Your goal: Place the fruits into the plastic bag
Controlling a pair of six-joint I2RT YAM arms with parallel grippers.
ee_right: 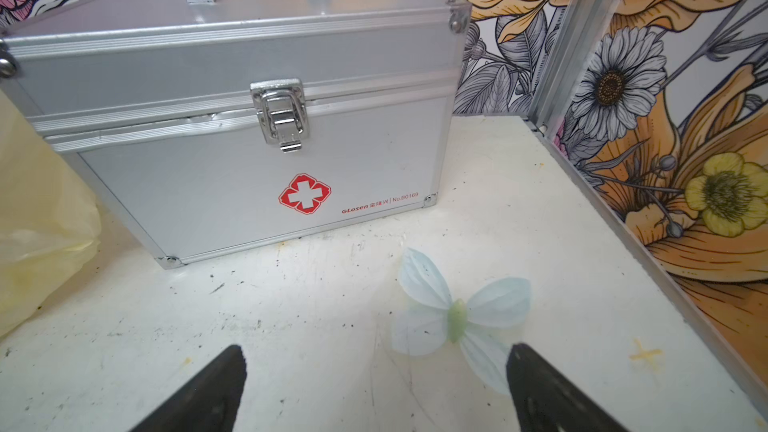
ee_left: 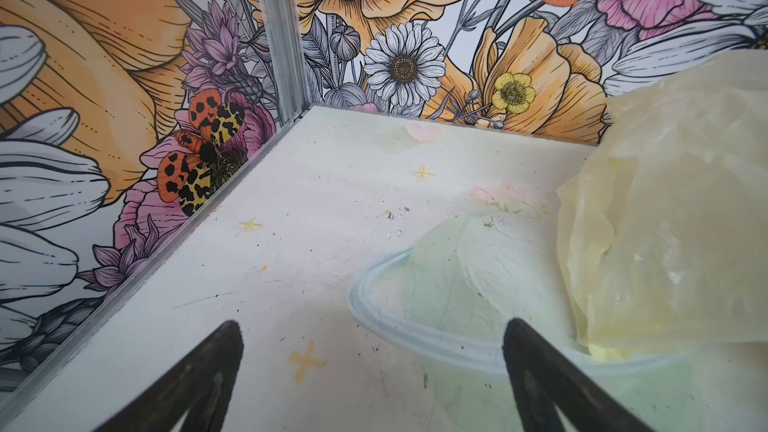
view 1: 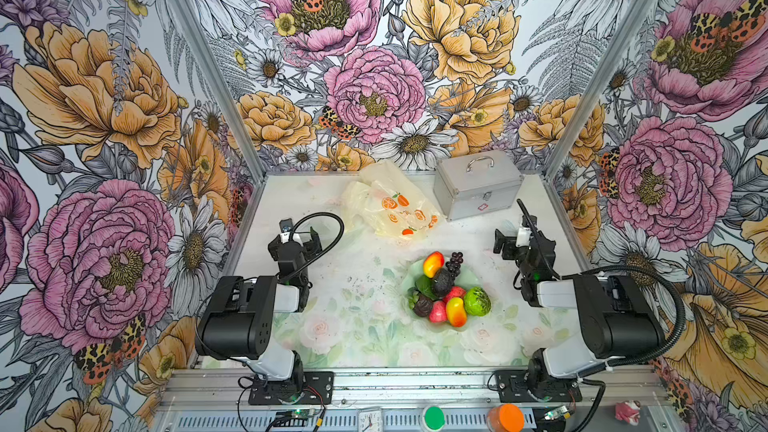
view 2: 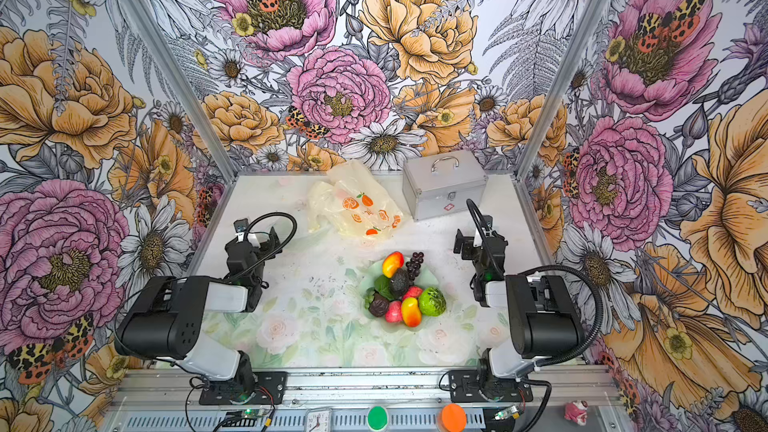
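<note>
Top views: fruits (view 1: pixel 451 290) piled in dish (view 1: pixel 470 273), plastic bag (view 1: pixel 390 205) lying nearby

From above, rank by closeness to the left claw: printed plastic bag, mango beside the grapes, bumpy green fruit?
From the left gripper:
1. Translucent orange-printed plastic bag, farther back.
2. Yellow-red mango, far end of green dish.
3. Bumpy green fruit, dish's right.
</note>
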